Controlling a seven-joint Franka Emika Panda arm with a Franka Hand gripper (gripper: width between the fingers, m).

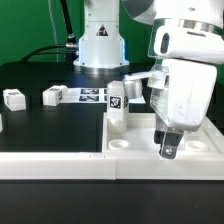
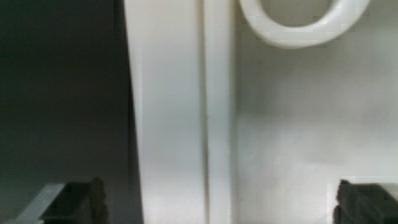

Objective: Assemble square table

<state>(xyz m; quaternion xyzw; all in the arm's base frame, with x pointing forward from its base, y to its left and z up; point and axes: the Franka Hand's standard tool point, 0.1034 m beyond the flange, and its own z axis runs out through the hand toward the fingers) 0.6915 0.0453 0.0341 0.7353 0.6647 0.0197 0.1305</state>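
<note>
Table top [image 1: 135,130] sits at the exterior view's right, with one leg [image 1: 117,103] upright at its far left corner. Further left comes the marker board [image 1: 90,96], then a loose leg [image 1: 54,95] and a second loose leg [image 1: 14,98], well apart from the top. The gripper [image 1: 168,150] hangs over the top's near edge.

The exterior view looks from low over the black desk [image 1: 50,125], fairly near, toward the white plastic square tray-like tabletop [image 1: 135,132]; the wrist view looks straight down, very close, sharing that tabletop's raised rim [image 2: 169,120] and round corner socket [image 2: 299,35]
</note>
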